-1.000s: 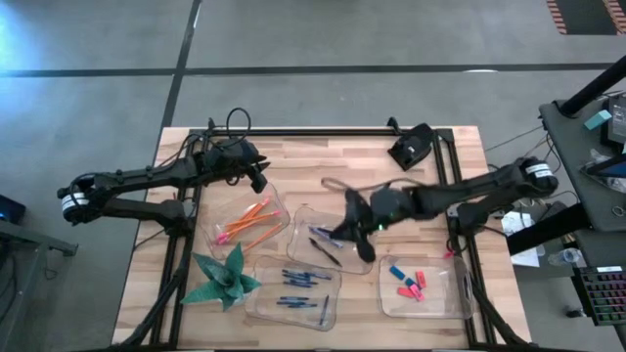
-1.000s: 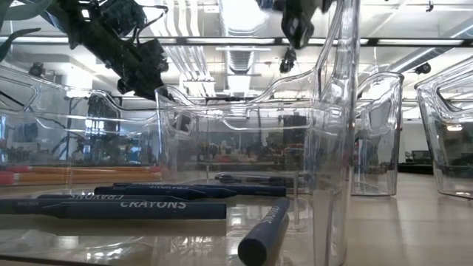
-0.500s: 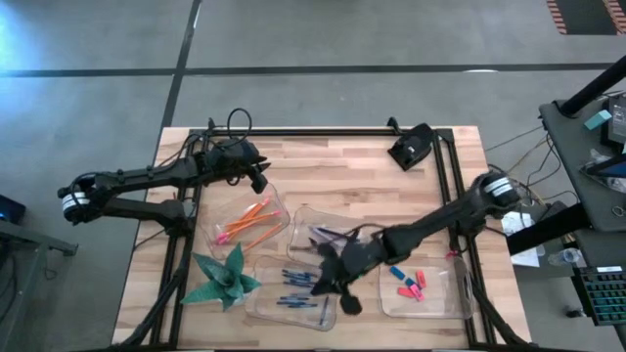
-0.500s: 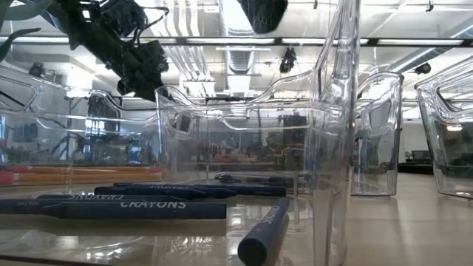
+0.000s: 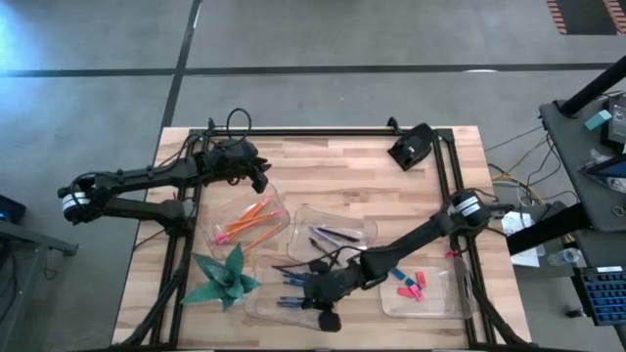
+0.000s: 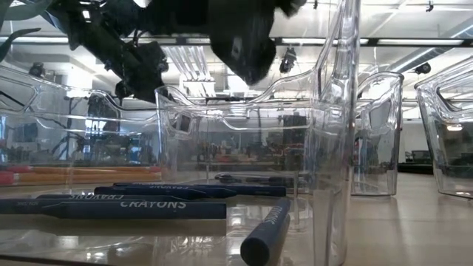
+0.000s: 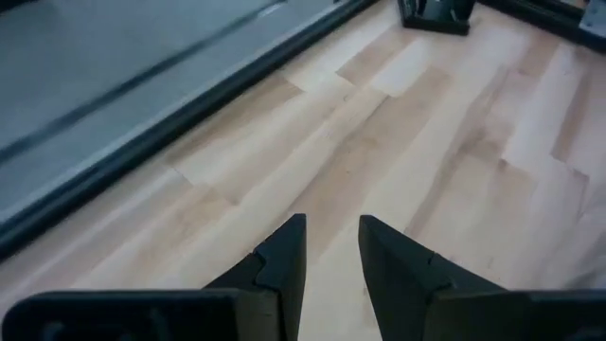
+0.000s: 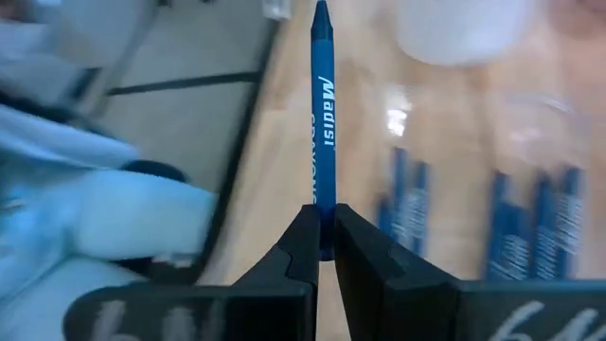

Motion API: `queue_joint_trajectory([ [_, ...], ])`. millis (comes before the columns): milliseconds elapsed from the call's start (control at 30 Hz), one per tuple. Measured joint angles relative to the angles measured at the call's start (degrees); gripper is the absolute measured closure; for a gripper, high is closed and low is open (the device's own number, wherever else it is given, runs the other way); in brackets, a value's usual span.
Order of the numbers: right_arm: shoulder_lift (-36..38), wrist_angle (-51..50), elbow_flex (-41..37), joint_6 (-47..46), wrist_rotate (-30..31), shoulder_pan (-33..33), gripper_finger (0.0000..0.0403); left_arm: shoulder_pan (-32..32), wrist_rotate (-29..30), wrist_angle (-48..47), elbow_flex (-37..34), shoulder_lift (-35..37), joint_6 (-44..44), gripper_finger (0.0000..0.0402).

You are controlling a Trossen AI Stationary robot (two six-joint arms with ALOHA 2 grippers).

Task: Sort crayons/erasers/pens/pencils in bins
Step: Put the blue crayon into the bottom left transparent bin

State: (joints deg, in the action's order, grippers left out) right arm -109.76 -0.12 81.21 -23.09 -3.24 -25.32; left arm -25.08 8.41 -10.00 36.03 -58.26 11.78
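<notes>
High: overhead, looking down at a slant on the table (image 5: 333, 161).
Low: tabletop level, close behind the bins (image 6: 244, 148).
Shared: crayons (image 6: 133, 208).

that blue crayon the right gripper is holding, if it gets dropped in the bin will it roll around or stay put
The blue crayon looks round and smooth, so it would likely roll a little. The bin walls and the crayons already lying there should stop it soon. It looks stiff, pinched at one end by the right gripper without sagging.
</notes>
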Motion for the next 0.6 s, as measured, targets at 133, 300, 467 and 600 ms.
queue_joint_trajectory([
  [133, -2.3, -8.4, 4.0, -3.1, 7.3, 0.3, 0.0388, 0.0, -4.3, -0.2, 0.0, 0.0, 1.5, 0.0315],
  [300, -6.2, -16.5, 10.0, -4.1, 9.3, 0.4, 0.0388, 0.0, -11.7, -0.4, 0.0, 0.0, 2.6, 0.0315],
  [467, -9.8, -25.1, 16.3, -4.1, 8.3, 0.3, 0.0388, 0.0, -13.2, -3.1, 0.0, 0.0, 5.9, 0.0315],
  [600, -12.8, -31.7, 21.3, -3.9, 8.2, 0.3, 0.0388, 0.0, -13.3, -6.8, 0.0, 0.0, 6.0, 0.0315],
])
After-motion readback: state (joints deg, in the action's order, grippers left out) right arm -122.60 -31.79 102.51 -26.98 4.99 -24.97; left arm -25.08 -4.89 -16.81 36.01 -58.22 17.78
